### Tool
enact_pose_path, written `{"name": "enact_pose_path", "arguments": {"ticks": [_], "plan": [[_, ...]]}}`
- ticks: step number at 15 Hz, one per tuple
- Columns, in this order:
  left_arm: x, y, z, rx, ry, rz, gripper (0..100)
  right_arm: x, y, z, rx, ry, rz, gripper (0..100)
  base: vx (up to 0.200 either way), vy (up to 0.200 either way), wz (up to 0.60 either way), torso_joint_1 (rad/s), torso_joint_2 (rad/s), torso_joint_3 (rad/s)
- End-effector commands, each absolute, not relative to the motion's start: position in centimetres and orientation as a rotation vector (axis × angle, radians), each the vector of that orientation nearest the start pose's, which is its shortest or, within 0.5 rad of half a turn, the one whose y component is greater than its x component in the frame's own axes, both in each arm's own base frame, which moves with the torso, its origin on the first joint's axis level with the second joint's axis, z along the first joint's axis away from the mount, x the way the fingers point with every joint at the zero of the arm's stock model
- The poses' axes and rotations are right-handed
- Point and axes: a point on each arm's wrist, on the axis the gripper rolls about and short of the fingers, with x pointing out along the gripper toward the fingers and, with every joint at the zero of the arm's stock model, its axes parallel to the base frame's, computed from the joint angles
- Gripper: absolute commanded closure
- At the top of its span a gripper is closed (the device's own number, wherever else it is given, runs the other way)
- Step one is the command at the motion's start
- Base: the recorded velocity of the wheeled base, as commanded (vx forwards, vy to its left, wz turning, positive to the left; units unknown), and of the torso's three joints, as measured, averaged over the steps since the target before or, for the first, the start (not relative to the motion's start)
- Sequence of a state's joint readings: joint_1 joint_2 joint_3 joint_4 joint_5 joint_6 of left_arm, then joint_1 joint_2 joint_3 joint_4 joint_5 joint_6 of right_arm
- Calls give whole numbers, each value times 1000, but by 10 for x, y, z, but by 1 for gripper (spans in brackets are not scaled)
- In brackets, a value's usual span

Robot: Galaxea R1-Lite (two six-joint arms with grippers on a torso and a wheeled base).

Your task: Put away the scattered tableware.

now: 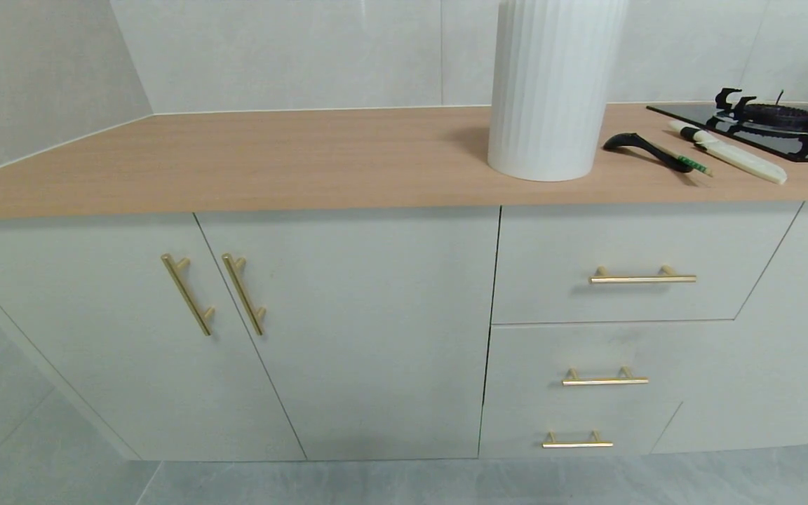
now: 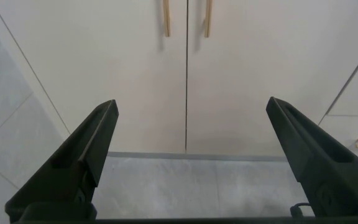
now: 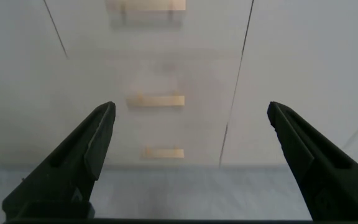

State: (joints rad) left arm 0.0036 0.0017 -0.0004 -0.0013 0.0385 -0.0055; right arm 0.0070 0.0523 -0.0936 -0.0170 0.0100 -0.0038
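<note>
On the wooden countertop (image 1: 271, 158), at the right, lie a black spoon (image 1: 646, 149), a green-handled utensil (image 1: 691, 164) and a cream-sheathed knife with a black handle (image 1: 730, 152). A tall white ribbed container (image 1: 550, 88) stands just left of them. My left gripper (image 2: 188, 109) is open, low in front of the double cabinet doors (image 2: 187, 74), holding nothing. Facing the stack of drawers (image 3: 160, 99), my right gripper (image 3: 191, 112) is open and holds nothing.
A black gas hob (image 1: 772, 119) sits at the far right of the counter. Below are two cabinet doors with gold handles (image 1: 186, 293) and three drawers with gold handles (image 1: 642, 278). Grey tiled floor (image 1: 404, 484) lies in front; tiled walls close the back and left.
</note>
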Motion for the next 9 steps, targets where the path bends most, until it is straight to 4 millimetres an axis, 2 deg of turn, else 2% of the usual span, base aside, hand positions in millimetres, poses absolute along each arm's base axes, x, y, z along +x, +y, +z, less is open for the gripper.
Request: {"name": "enact_pose_path", "arguments": {"ticks": [1,3,5,6,9], "plan": [[-23,1,76,-6,1,43,0,-4,1,148,-2,57,100,0,0,0,0,0,0,0],[-23,1,76,-6,1,43,0,37,4,165,-22,250,137,0,0,0,0,0,0,0],[-23,1,76,-6,1,41,0,82,8,174,-27,419,147,0,0,0,0,0,0,0],[-23,1,76,-6,1,41,0,110,14,179,-33,496,177,0,0,0,0,0,0,0],[-23,1,76,-6,1,41,0,177,25,164,-45,670,200,0,0,0,0,0,0,0]]}}
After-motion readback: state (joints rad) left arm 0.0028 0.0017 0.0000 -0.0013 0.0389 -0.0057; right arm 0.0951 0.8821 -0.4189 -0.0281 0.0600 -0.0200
